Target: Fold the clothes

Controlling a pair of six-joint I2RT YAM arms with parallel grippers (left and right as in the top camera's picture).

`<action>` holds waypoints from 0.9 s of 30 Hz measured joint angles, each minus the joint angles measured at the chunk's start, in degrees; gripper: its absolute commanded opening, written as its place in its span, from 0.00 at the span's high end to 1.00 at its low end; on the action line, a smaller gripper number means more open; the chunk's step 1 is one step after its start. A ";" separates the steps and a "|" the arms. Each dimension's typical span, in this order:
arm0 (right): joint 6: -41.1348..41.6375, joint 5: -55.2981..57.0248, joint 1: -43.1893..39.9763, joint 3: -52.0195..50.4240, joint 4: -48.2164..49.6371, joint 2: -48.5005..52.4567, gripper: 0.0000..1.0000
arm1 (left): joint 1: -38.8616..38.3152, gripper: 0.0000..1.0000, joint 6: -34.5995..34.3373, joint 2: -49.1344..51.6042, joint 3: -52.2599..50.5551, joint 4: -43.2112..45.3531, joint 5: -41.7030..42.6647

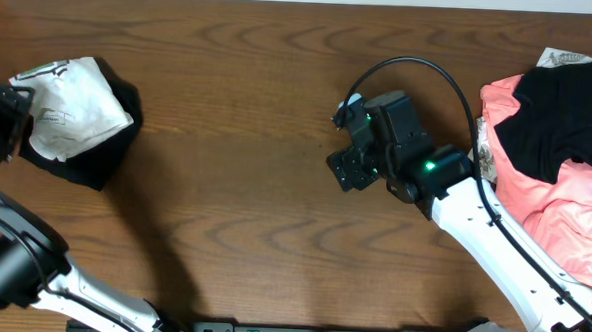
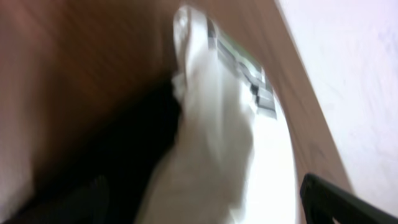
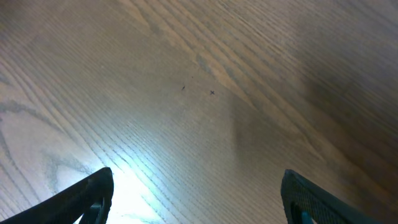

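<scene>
The white T-shirt (image 1: pixel 73 111) lay folded in a soft, crumpled square on a black garment (image 1: pixel 96 167) at the left of the grained wooden surface (image 1: pixel 240 83), seemingly a finished stack; the left claw (image 1: pixel 13 124) stood open beside it. The right claw (image 3: pixel 198 186) hung open and empty near the limp coral-pink and black heap (image 1: pixel 564 213), probably next

The overhead camera looks straight down on the whole bench (image 1: pixel 259 104) from well above. The left wrist camera sits very near the white T-shirt (image 2: pixel 217 143) and looks along it toward the bench edge, blurred; overhead shows the same shirt at far left. The right wrist camera faces down, close over bare wood framed by the right tool (image 3: pixel 198 177), a patch that lies mid-bench in the overhead view.
</scene>
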 measured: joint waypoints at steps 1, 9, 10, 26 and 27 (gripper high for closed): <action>0.00 -0.02 0.00 0.00 -0.02 0.00 0.16 | -0.13 0.02 -0.68 -0.92 0.26 -3.58 0.09; 0.00 0.00 0.00 0.00 -0.31 0.00 0.16 | -0.85 0.02 -2.36 -2.45 -0.63 -17.18 -4.26; 0.00 0.00 0.00 0.00 -0.39 0.00 0.16 | -0.85 0.02 -2.36 -2.45 -0.83 -17.22 -5.81; 0.02 0.00 0.00 0.00 -0.79 0.00 0.16 | -2.34 0.02 -2.29 -2.45 -1.07 -17.09 -13.22; 0.02 0.00 0.00 0.00 -0.79 0.00 0.16 | -2.80 0.02 -2.29 -2.45 -1.07 -17.00 -13.22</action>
